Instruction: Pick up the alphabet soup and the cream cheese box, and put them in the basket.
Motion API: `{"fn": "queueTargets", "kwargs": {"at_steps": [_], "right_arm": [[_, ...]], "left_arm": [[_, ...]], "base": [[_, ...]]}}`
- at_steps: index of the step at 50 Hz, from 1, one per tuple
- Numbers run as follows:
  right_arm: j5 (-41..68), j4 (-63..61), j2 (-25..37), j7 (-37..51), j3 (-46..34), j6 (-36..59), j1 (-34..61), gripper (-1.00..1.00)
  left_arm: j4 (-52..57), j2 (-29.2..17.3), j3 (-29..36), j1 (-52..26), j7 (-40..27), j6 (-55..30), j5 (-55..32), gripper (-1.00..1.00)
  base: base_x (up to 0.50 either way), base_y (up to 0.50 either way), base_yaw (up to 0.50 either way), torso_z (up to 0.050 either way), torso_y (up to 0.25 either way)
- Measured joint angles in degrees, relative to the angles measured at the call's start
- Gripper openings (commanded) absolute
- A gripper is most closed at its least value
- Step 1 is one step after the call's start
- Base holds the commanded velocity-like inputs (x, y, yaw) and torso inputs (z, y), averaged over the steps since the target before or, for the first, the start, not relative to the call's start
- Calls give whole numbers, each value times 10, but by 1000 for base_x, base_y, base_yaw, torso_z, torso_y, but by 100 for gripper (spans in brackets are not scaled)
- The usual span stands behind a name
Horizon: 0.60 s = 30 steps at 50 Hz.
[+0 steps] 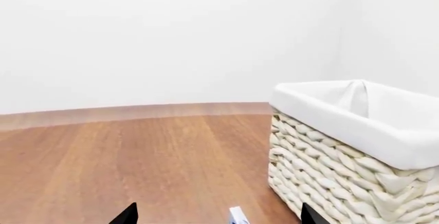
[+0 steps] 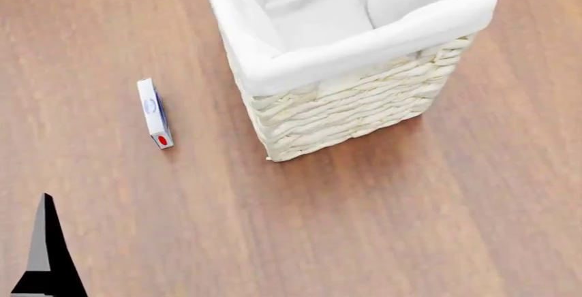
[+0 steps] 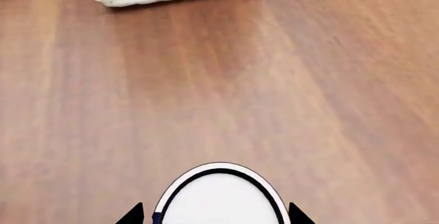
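Beside basket (image 2: pixel 364 106), cream cheese box (image 2: pixel 155 113) unpicked; right pincer (image 3: pixel 216 219) holds alphabet soup (image 3: pixel 219 198); left pincer (image 1: pixel 216 216) wide, empty.

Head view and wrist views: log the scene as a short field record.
basket: cream-white woven wicker, white cloth lining, nothing seen inside
cream cheese box: thin flat white box on the wood surface, beside the basket, not touching
alphabet soup: white-topped round can between the right gripper jaws; contact unclear
left gripper: jaws open, empty
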Motion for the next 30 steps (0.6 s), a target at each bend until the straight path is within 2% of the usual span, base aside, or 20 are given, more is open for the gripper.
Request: {"fn": "queueTargets", "kwargs": {"at_steps": [2, 3, 30], "right_arm": [[-1, 4, -2, -2, -1, 0, 1, 100], [-1, 6, -3, -2, -1, -1, 2, -100], [-3, 3, 0, 8, -5, -2, 3, -100]], "left_arm": [[0, 0, 0, 0, -1, 0, 0, 100], [0, 0, 0, 0, -1, 0, 0, 100], [-4, -3, 3, 3, -4, 7, -1, 100]], "base": [[0, 0, 0, 0, 0], [0, 0, 0, 0, 0], [1, 0, 0, 0, -1]]}}
